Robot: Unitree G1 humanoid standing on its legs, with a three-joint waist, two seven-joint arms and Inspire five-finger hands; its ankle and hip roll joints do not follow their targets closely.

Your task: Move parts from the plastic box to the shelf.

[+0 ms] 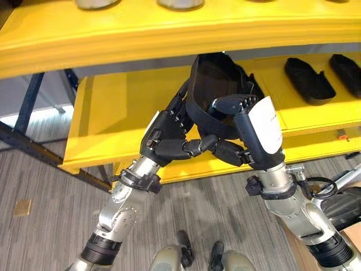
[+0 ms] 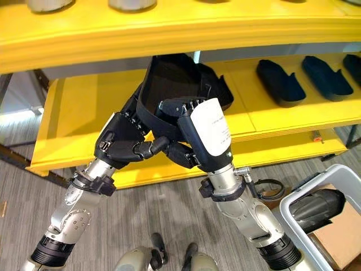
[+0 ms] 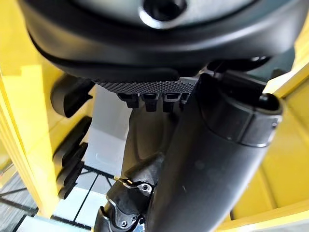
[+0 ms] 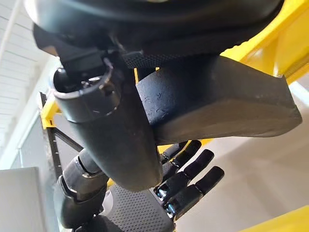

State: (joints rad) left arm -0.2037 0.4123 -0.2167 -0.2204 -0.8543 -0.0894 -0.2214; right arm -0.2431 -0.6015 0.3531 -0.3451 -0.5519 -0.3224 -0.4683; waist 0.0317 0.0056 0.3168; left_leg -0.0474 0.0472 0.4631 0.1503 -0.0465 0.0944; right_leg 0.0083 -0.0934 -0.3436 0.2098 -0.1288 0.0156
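The right hand grips one black moulded part (image 2: pixel 169 84) — a curved, matte, shell-like piece — held at the front edge of the yellow shelf's (image 2: pixel 79 113) middle tier. The left hand (image 2: pixel 121 141) is open against the part's left side; the right hand (image 2: pixel 189 121) wraps its rim from the right. Four similar elongated black parts (image 2: pixel 279 82) lie on that tier — one just behind the held one. Another dark part sits in the grey plastic box (image 2: pixel 304 197) at lower right.

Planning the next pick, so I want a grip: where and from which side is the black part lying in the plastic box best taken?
Probably around its rounded upper body, coming down from above. The black part lies on its side in the open-topped plastic box, whose grey walls block a sideways approach, and cardboard sits against it. Its underside is hidden.
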